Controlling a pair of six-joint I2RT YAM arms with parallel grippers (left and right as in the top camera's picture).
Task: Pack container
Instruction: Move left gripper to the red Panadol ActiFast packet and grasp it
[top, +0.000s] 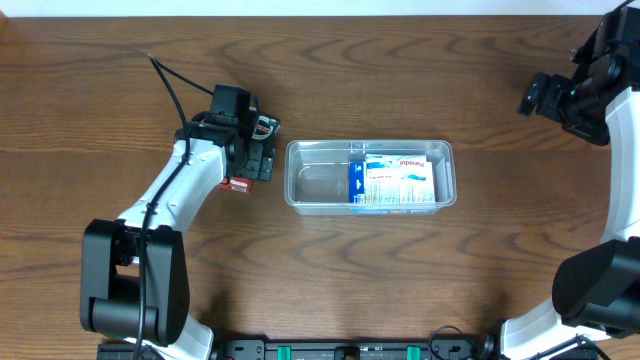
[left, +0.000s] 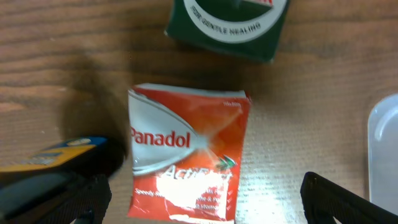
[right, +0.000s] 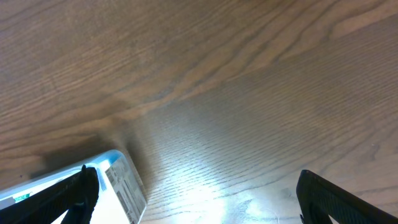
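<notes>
Two pincers, both spread wide and empty: the left pincer hangs over a red packet on the counter, the right pincer well apart from the container, which stands mid-counter.

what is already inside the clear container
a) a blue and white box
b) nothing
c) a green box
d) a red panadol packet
a: the overhead view shows a blue and white box lying in the right part of the container, while the red packet sits outside it.
</notes>
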